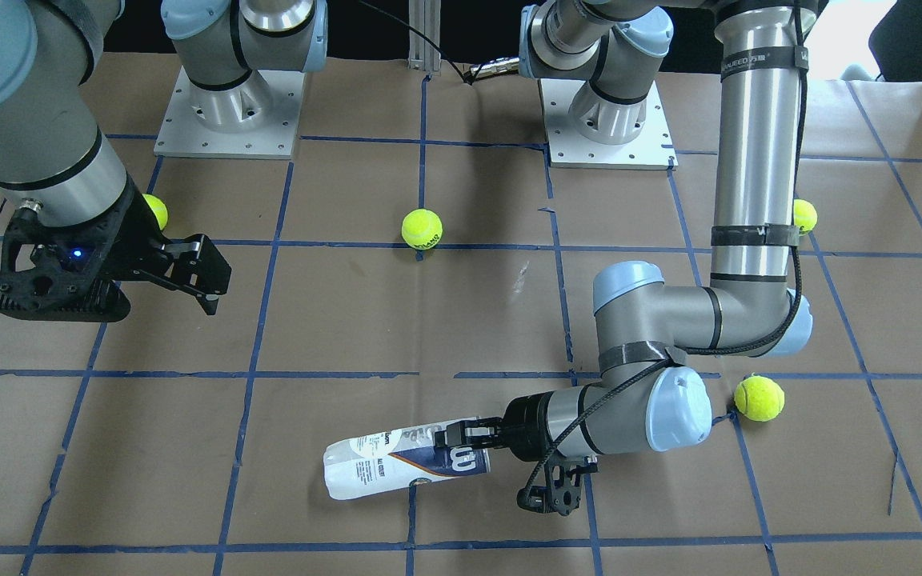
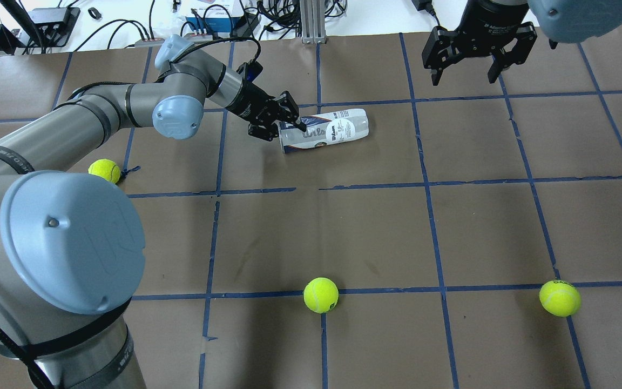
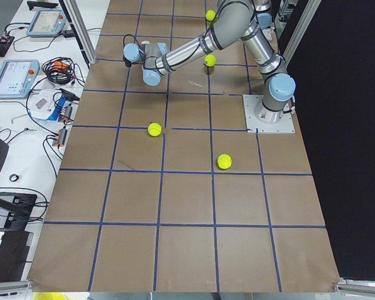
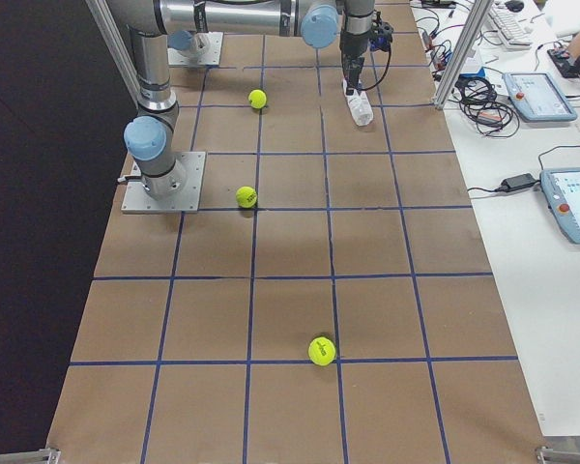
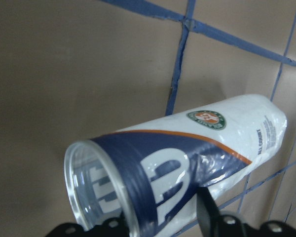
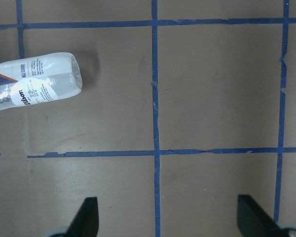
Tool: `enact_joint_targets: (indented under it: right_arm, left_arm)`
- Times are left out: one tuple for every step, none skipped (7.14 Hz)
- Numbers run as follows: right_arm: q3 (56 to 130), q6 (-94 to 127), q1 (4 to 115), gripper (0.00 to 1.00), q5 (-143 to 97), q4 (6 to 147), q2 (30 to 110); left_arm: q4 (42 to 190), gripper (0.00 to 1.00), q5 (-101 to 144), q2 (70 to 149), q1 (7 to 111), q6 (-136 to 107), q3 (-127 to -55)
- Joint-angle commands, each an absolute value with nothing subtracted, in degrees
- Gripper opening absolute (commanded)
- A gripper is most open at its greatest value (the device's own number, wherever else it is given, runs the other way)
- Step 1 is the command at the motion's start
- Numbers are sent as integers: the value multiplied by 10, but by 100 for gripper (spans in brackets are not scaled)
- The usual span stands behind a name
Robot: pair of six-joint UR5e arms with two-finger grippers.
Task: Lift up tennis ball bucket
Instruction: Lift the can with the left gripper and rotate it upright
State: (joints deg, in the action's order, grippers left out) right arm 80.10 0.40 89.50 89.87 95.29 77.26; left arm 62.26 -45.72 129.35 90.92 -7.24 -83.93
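Observation:
The tennis ball bucket [image 2: 332, 129] is a clear can with a white and dark-blue "W" label. It lies on its side on the brown paper, far from the robot and left of centre. My left gripper [image 2: 289, 121] is at its open end, with the jaws on either side of the can's wall and closing on it. In the left wrist view the open rim of the can [image 5: 212, 138] is close, and one finger [image 5: 207, 210] presses on the label. My right gripper [image 2: 463, 80] hangs open and empty above the table, apart from the can [image 6: 34, 86].
Several loose tennis balls lie on the paper: one at mid-front [image 2: 320, 295], one at front right [image 2: 559, 297], one beside the left arm [image 2: 104, 170]. Both arm bases [image 1: 225, 120] stand at the robot's edge of the table.

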Motion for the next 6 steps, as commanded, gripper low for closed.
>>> enact_joint_targets:
  right_arm:
    - [798,20,897,100,899,952,775]
    - [799,21,898,100,899,952,775]
    - [798,34,902,100,897,951,776]
    - [798,46,911,100,897,952,775]
    - [800,49,919,100,897,952,774]
    - [809,47,919,100,897,952,773]
  left_arm:
    - [632,1,-446,1252,910,-107,-834]
    - [635,1,-449,1234,910,-149,-827]
    - [636,1,-459,1215,910,-194,-818]
    - [657,0,-516,1198,911,-202,-807]
    - [681,0,-571,1190,925,-202,-784]
    - [700,0,-639,1196,943,-201,-749]
